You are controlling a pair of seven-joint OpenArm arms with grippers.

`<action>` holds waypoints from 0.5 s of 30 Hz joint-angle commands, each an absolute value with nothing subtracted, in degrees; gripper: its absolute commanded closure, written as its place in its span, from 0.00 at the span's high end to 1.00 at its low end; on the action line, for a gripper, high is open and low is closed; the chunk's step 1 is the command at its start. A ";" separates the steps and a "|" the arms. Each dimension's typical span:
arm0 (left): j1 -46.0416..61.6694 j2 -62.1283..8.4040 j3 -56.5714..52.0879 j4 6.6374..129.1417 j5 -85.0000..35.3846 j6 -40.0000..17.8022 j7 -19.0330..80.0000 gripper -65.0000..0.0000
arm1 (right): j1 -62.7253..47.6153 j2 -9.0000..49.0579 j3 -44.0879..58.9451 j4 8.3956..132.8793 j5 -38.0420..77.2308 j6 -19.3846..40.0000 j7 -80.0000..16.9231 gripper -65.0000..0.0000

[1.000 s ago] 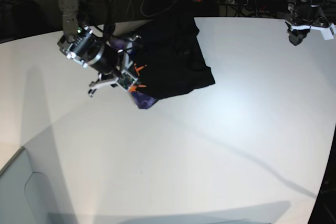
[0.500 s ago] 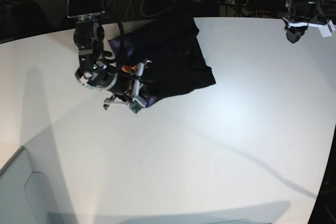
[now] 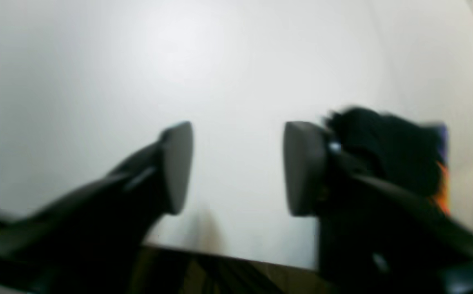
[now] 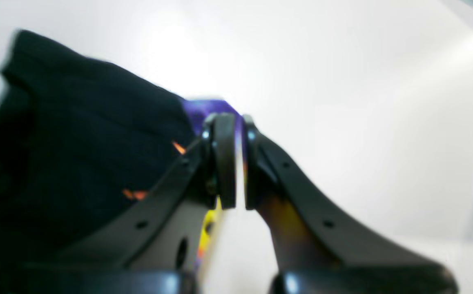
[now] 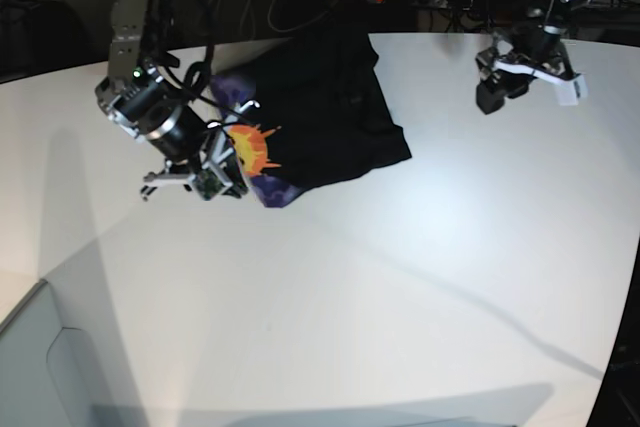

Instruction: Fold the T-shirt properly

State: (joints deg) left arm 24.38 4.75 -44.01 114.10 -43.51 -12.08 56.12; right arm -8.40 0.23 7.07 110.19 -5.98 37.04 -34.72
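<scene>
Two claws are on my screens, and neither has cloth in it. My right claw [image 4: 235,163] has its fingers pressed nearly together with nothing between them; in the right wrist view a strip of purple and yellow printed fabric runs down behind the narrow gap, and the black body of the shirt bulks up to the left of the fingers. In the base view that right claw [image 5: 222,179] sits at the near left corner of the garment, well above the white counter [image 5: 400,277].

The T-shirt lies bunched toward the far left part of the counter, mostly black, with its left edge turned up so the orange-yellow sun print [image 5: 254,149] on its purple patch shows just beside the claw. A purple flap pokes out at the shirt's near corner.

My left claw [image 3: 236,167] is spread wide with nothing between its fingers; bare white counter shows through the gap. From the base view the left claw [image 5: 492,95] hangs above the far right of the counter, well apart from the shirt. In the left wrist view the shirt [image 3: 387,151] appears as a blurred dark heap behind the right-hand finger, with a sliver of purple and orange at its edge.
</scene>
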 commanded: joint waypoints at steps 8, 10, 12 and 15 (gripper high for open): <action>24.13 4.53 -27.38 111.78 -44.09 -12.00 54.90 0.60 | -10.33 2.07 8.31 111.34 -5.32 37.05 -33.54 0.00; 23.25 4.53 -23.78 108.79 -43.74 -11.82 52.97 0.60 | -10.86 2.59 8.31 111.34 -5.32 37.05 -33.54 0.00; 23.16 4.35 -20.53 105.36 -43.74 -11.74 49.80 0.60 | -11.03 2.77 8.31 111.34 -5.32 37.05 -33.63 0.00; 23.25 3.91 -16.84 101.85 -43.74 -11.65 45.76 0.60 | -11.56 2.86 8.31 111.34 -5.23 37.05 -35.12 0.00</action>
